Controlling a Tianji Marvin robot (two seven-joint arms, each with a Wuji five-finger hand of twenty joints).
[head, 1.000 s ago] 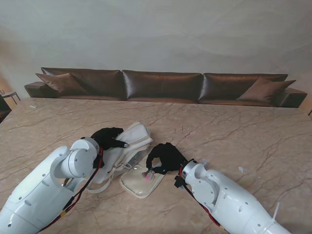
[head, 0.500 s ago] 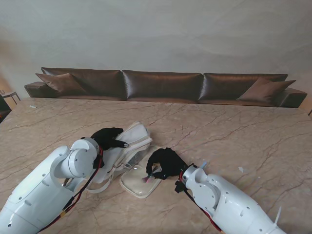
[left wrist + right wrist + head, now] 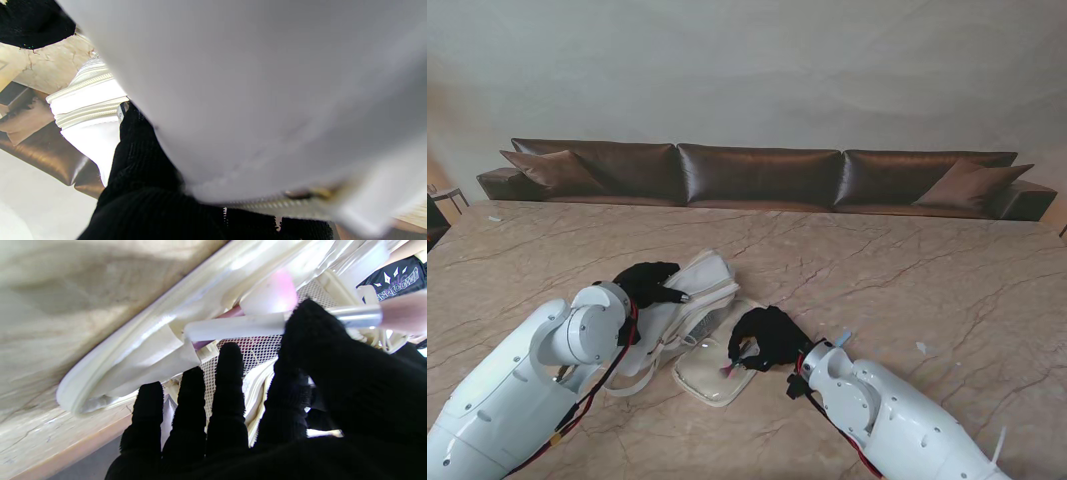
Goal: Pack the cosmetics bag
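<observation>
1. We see a marble worktop [image 3: 907,270] running back to a brown sofa [image 3: 757,175] along the wall.
2. Our two white arms rise from the near corners, the left arm [image 3: 522,385] and the right arm [image 3: 897,420], each ending in a black-gloved robot hand.
3. The white bag [image 3: 689,300] lies open near the middle of the worktop, just in front of us, its upper half propped up and tilted to the left. In the left wrist view its white side fills most of the frame, with a zip [image 3: 293,200] along one edge.
4. The lid [image 3: 712,375], a cream flap with a mesh pocket [image 3: 253,346], lies flat on the worktop nearer to us, to the right of the propped half.
5. Our left robot hand [image 3: 645,283] is closed on the raised edge of the bag, its fingers [image 3: 140,156] pressed against the white fabric.
6. Our right robot hand [image 3: 767,337] hovers over the far right corner of the lid. Its thumb and forefinger pinch a brush [image 3: 267,325], while the other fingers [image 3: 227,390] spread over the mesh.
7. The brush has a white handle and a silver ferrule; its handle end sticks out clear of the mesh pocket, beside a pink item [image 3: 277,295] that we cannot make out clearly.
</observation>
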